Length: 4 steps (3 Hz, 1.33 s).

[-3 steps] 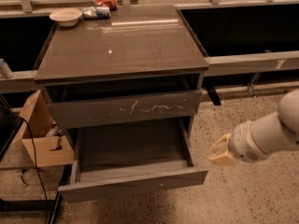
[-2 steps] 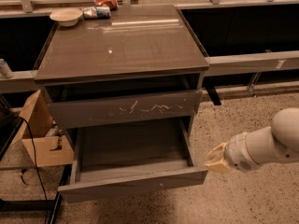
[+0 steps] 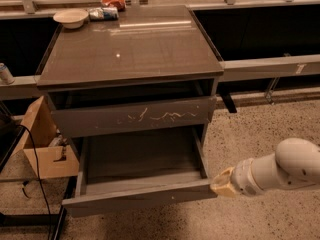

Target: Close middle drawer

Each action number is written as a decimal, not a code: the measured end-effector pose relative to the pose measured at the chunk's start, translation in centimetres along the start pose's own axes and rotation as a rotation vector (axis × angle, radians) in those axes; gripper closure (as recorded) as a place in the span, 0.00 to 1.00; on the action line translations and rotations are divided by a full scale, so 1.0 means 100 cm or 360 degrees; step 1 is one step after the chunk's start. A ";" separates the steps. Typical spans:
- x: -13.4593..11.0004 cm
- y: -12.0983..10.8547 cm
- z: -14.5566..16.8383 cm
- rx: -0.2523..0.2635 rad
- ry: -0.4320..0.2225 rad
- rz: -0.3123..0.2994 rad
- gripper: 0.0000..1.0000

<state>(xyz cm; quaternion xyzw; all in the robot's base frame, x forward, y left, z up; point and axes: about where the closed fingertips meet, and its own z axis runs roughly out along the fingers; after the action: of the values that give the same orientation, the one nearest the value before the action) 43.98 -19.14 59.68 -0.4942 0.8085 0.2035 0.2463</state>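
Your claw (image 3: pixel 222 183) sits low at the near right, a blunt tan tip on the end of a smooth, rounded white arm (image 3: pixel 287 167). The claw is pressed together. It is right at the right end of the front panel of the middle drawer (image 3: pixel 140 196), though you cannot tell whether the two touch.

That drawer stands pulled well out toward the near side, at the bottom of the cabinet. It is a wide, shallow grey-brown tray with a flat, handle-less front and a bare, matte floor inside.

Above it you see another drawer front (image 3: pixel 135 117) in the same dull grey-brown, marked with thin white scratches.

The cabinet top (image 3: pixel 130 54) is a glossy brown slab that catches pale reflections. At its far left corner rests a shallow, round white bowl (image 3: pixel 70 17), with a crumpled wrapper (image 3: pixel 103 13) just beside it on the right.

A brown cardboard box (image 3: pixel 44 144) with its flaps up stands at the cabinet's left. The floor (image 3: pixel 255 129) is pale speckled terrazzo.
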 end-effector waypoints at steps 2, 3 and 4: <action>0.031 0.014 0.050 -0.0065 -0.0006 0.0066 1.00; 0.052 0.032 0.104 -0.0141 -0.0054 0.0120 1.00; 0.063 0.037 0.143 -0.0114 -0.0093 0.0160 1.00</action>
<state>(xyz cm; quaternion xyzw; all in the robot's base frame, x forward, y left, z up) 40.97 -13.79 44.81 -0.4553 0.8170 0.2587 0.2416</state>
